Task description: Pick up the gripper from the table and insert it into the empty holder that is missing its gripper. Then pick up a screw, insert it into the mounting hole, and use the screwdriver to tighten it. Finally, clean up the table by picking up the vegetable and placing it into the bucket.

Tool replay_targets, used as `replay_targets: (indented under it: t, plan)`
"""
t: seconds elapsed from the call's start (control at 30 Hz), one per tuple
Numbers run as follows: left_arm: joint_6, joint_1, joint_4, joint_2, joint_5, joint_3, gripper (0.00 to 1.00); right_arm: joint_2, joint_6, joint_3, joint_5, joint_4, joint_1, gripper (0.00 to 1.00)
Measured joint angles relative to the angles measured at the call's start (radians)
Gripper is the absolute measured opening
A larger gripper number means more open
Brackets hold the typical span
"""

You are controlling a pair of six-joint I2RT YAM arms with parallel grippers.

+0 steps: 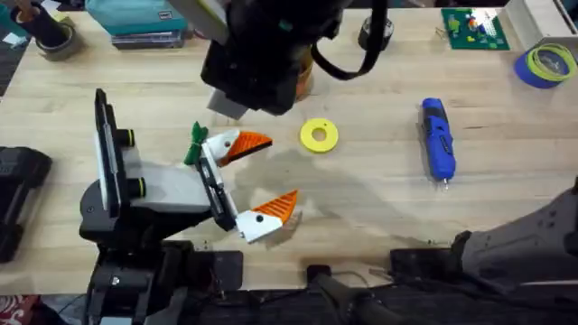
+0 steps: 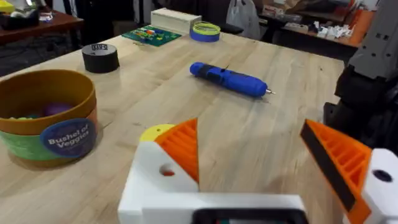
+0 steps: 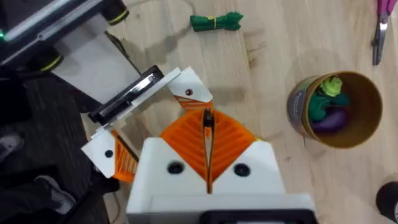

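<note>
My left gripper lies low over the table, open, each white finger bearing an orange ribbed pad. The green vegetable lies on the table right behind its far finger. High under the overhead camera hangs my right arm. Its gripper is shut, pads pressed together, directly above the left gripper's white finger. The bucket stands upright with coloured toys inside. The blue screwdriver lies at the right. A loose gripper and an empty holder are out of view; the screw is at the tips of my right gripper.
A yellow ring disc sits mid-table. A black tape roll, a green board and a blue tape roll line the far edge. Pink scissors lie beyond the bucket. Bare wood spans the front right.
</note>
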Motion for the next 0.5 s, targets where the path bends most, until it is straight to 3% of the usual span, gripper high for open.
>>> replay_targets:
  t: [0.5]
  plan:
    - [0.000, 0.000, 0.000, 0.000, 0.000, 0.000, 0.985, 0.020, 0.000, 0.004, 0.000, -0.027, 0.000, 0.006]
